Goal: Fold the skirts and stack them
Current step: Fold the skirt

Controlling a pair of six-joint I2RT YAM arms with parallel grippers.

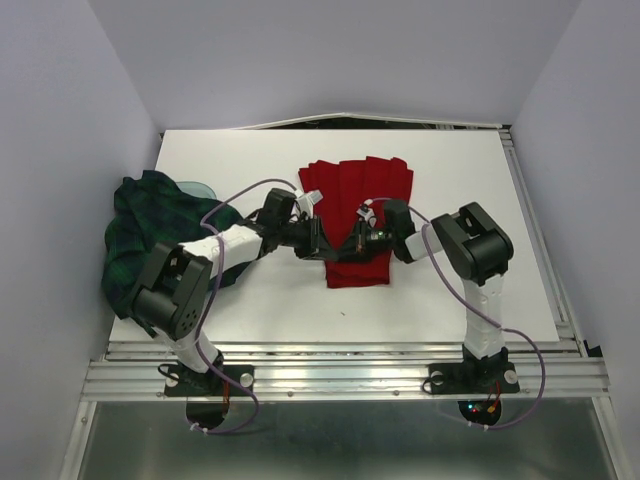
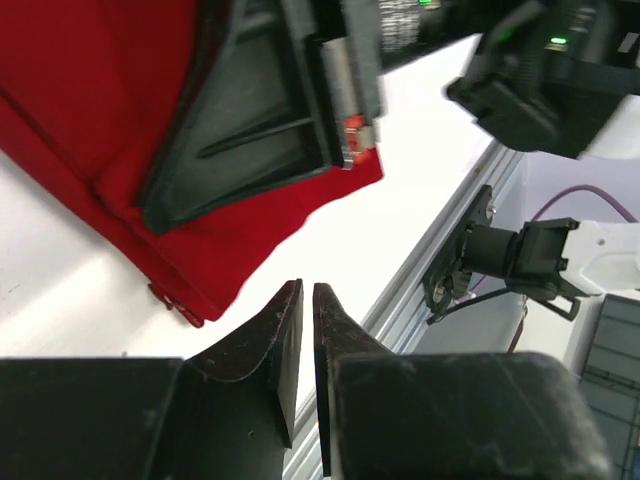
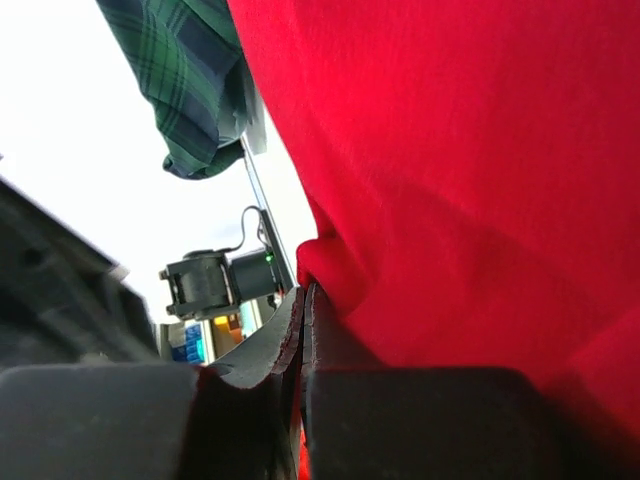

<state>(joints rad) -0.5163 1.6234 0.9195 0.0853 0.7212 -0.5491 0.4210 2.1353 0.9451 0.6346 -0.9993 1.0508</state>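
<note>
The red skirt (image 1: 355, 215) lies flat at the middle of the table, pleats running front to back. The plaid skirt (image 1: 140, 235) is bunched at the table's left edge. My right gripper (image 1: 352, 243) is low over the red skirt's near part and is shut on a fold of it (image 3: 320, 255); its tips (image 3: 303, 292) pinch red cloth. My left gripper (image 1: 322, 243) sits at the red skirt's left near edge. In the left wrist view its jaws (image 2: 306, 290) are shut and empty over bare table, with the red skirt (image 2: 90, 130) beyond them. The plaid skirt (image 3: 185, 80) shows in the right wrist view.
The white table (image 1: 450, 290) ends at a metal rail (image 1: 340, 350) along its near edge. Grey walls close in the left, back and right sides. The two grippers are nearly touching over the red skirt; the right gripper's finger (image 2: 260, 110) shows in the upper middle of the left wrist view.
</note>
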